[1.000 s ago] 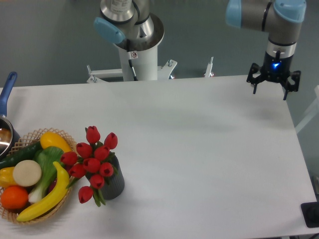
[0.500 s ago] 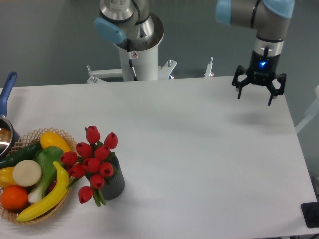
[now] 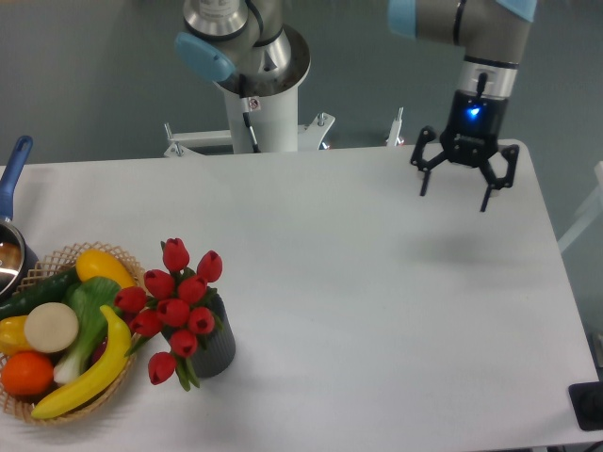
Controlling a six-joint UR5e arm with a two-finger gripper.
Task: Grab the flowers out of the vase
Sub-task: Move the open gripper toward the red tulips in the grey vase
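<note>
The hand (image 3: 456, 185) hangs above the worktop (image 3: 377, 282), fingers spread apart and holding nothing; the flowers (image 3: 174, 306) sit in the vase (image 3: 215, 348), well apart to its lower left.

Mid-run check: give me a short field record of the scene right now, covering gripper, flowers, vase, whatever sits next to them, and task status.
gripper: open, empty, above the table's far right area
flowers: red tulips, in the vase, untouched
vase: dark grey, upright, near left part of the table
neighbour: wicker basket of fruit and vegetables, directly left of the vase
left edge: pot with blue handle, partly out of frame
gap: gripper far from flowers, across the table
status: pick not yet begun
</note>
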